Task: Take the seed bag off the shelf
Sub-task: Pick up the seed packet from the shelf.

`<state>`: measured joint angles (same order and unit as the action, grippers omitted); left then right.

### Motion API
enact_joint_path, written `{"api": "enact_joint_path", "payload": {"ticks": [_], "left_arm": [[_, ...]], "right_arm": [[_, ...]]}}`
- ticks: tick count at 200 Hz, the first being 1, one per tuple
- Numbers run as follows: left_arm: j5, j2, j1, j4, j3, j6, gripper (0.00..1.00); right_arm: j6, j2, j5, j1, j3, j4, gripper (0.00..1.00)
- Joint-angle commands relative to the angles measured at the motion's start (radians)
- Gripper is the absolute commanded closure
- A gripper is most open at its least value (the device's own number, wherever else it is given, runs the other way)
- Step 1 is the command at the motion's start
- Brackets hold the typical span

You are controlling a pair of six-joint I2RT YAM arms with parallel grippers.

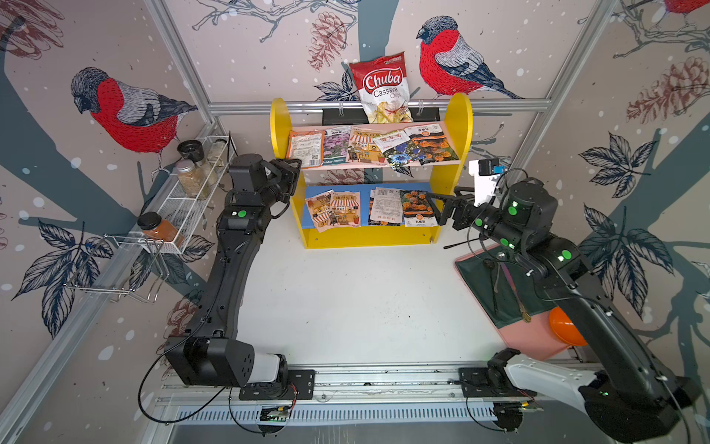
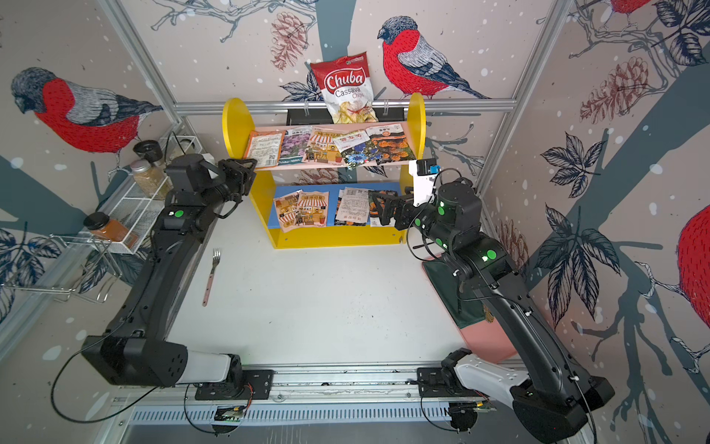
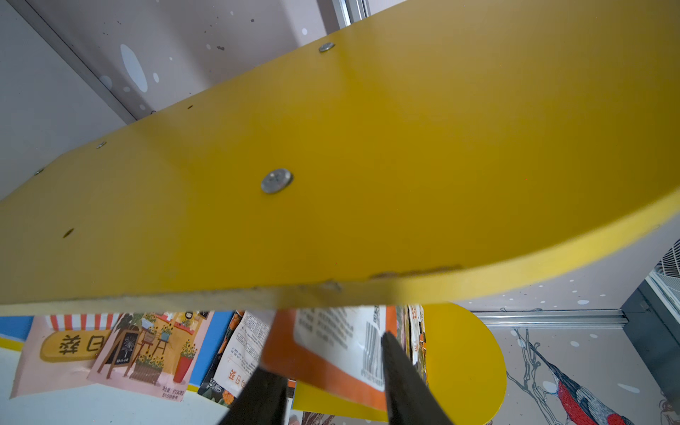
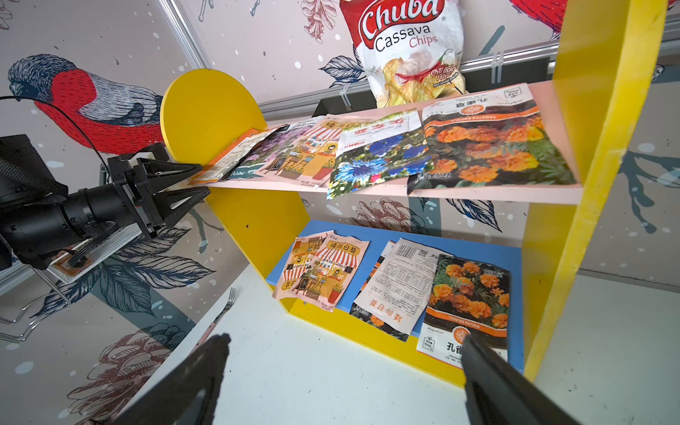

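Observation:
The shelf (image 1: 280, 127) stands at the back of the white table, with several seed bags lying on its pink upper board and blue lower board. An orange seed bag (image 1: 305, 148) lies at the left end of the pink board, its corner sticking out over the front edge. My left gripper (image 1: 297, 167) is at that corner, jaws open, one finger above and one below it. In the left wrist view the fingers (image 3: 401, 371) straddle the orange bag (image 3: 331, 331) under the yellow side panel (image 3: 368, 147). My right gripper (image 4: 345, 338) is wide open and empty in front of the lower board.
A Chuba chips bag (image 1: 384, 86) leans on the back wall above the shelf. A white wire spice rack (image 1: 192, 192) with jars hangs on the left wall. A fork (image 2: 210, 275) lies on the table left of centre. A green-and-pink mat (image 1: 495, 292) and an orange bowl (image 1: 564, 326) sit at the right.

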<state>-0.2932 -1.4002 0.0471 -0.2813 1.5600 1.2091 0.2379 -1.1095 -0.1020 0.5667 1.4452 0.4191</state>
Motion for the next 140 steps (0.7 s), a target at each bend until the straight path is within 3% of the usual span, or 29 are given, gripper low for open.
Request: {"api": "enact_joint_path", "payload": {"ticks": [1,49,140], "left_arm": [[-0.020,-0.003,-0.004,0.074,0.009,0.018,0.63],[-0.023,-0.007,-0.006,0.080,0.010,0.027,0.71],[-0.038,0.013,-0.013,0.094,0.015,0.057,0.70]], "right_arm": [[0.007,0.008,-0.012,0.000,-0.005,-0.042,0.00],[0.002,0.018,-0.042,0.000,-0.016,-0.052,0.00],[-0.002,0.036,-0.042,0.001,-0.047,-0.068,0.00]]}}
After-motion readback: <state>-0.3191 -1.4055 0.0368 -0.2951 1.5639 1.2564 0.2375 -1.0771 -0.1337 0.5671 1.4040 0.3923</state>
